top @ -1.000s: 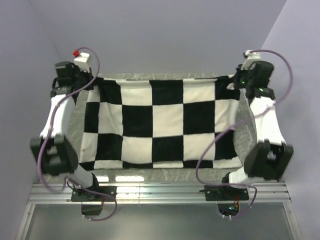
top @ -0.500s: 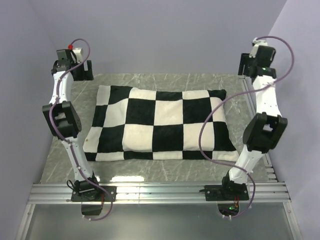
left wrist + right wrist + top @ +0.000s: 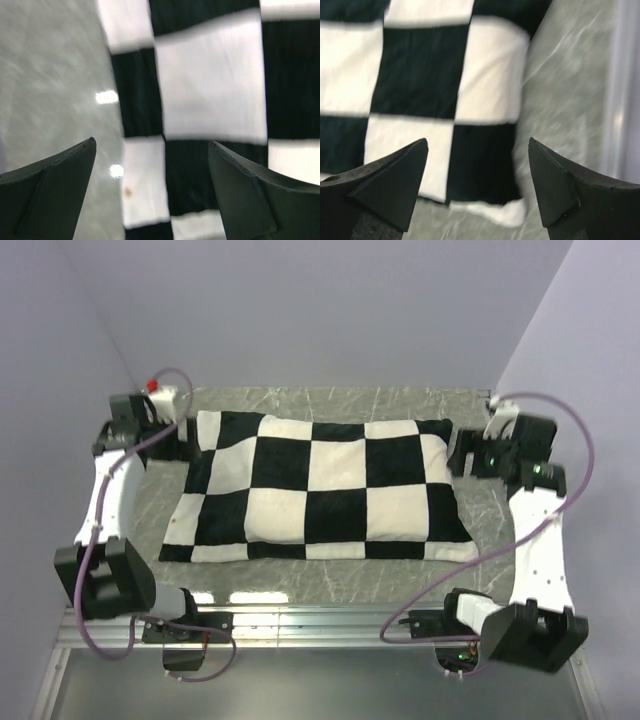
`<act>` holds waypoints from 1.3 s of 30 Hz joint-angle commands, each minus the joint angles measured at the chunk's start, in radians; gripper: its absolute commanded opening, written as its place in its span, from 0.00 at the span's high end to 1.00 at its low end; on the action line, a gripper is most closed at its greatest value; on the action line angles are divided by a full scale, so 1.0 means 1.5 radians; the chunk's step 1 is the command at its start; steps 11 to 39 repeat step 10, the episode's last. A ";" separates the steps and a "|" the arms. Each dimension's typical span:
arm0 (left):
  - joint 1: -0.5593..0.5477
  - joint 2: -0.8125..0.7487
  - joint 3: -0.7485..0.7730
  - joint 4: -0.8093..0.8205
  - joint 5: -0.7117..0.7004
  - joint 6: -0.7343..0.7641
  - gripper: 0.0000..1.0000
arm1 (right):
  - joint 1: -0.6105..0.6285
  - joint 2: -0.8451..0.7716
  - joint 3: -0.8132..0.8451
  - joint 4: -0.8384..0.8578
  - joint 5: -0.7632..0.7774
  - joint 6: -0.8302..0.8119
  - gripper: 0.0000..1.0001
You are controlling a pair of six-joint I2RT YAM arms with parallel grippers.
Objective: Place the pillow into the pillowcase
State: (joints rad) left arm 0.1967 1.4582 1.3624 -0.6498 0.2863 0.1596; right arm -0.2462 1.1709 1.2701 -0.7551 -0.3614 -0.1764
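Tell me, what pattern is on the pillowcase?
Big black and white checkerboard squares on the pillowcase, clearest in the top external view.

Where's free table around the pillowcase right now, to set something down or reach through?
Bare table: the far strip between pillowcase and back wall, and the near strip between pillowcase and rail. Crowded: both short sides, where the left end effector and right end effector hang open beside the pillowcase's far corners.
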 commanded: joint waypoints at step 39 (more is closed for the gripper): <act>-0.033 -0.188 -0.315 0.090 0.016 0.019 0.01 | 0.013 -0.225 -0.290 0.026 -0.029 0.009 0.10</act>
